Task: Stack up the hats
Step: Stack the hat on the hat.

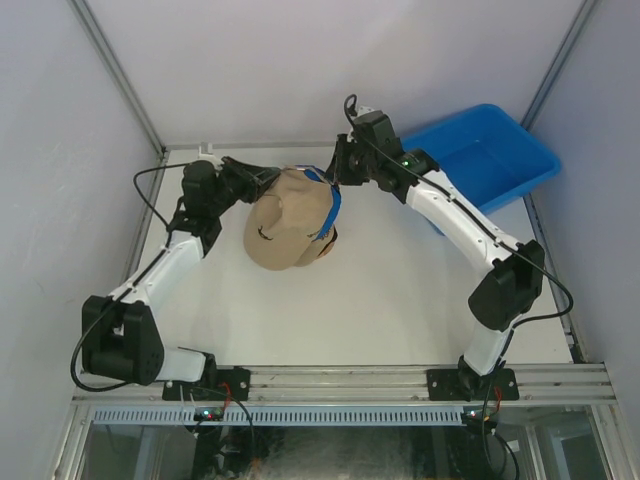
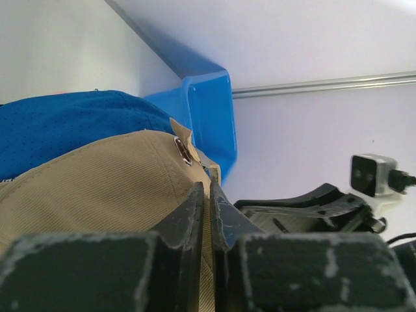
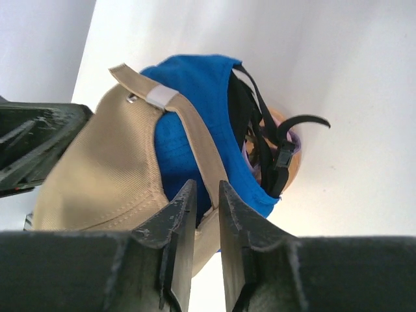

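Observation:
A tan hat [image 1: 283, 225] lies on top of a pile of hats at the table's back middle, over a blue hat [image 1: 334, 208]. A black strap and a bit of purple show under the blue hat [image 3: 195, 130] in the right wrist view. My left gripper [image 1: 268, 181] is shut on the tan hat's edge [image 2: 117, 182] from the left. My right gripper [image 1: 334, 172] is opening at the tan hat's back strap [image 3: 195, 133] from the right. My left gripper holds the tan hat [image 3: 97, 169] over the pile.
A blue plastic bin [image 1: 482, 160] stands at the back right, also in the left wrist view [image 2: 208, 110]. A wooden stand [image 3: 292, 162] shows under the pile. Grey walls close the left, back and right sides.

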Robot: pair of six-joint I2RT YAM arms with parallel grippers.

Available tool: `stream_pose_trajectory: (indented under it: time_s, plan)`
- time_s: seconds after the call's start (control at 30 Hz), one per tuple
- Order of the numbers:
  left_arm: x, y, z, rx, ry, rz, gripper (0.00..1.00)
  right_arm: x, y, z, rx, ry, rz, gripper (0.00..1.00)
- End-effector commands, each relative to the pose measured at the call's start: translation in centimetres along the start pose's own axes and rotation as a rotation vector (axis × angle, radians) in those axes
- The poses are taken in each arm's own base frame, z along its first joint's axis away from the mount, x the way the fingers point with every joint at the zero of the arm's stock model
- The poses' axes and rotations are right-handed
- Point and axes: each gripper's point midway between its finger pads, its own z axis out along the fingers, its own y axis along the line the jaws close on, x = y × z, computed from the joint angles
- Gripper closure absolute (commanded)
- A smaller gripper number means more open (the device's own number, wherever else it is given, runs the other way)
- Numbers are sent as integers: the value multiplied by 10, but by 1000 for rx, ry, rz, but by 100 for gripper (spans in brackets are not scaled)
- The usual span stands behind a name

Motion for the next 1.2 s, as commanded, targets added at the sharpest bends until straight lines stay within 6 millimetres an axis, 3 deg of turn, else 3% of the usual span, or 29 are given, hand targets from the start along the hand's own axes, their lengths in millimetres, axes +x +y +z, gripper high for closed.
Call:
stream_pose_trajectory:
  time_s: [0.0, 0.2, 0.57, 0.87, 1.17]
  plan:
    - [-1, -30, 3, 73, 28, 49, 91, -47, 18, -23, -28, -141, -79, 79]
    - [1, -32, 8, 82, 49, 51, 92, -61, 32, -17, -54, -164, -144, 77]
    - [2, -36, 14, 92, 77, 50, 92, -41, 50, 16, -75, -74, -306, 74]
    - [3, -36, 18, 98, 92, 52, 92, -32, 44, 29, -15, -61, -372, 74]
    - [3, -34, 20, 99, 104, 56, 92, -49, 36, 25, 87, -140, -442, 72]
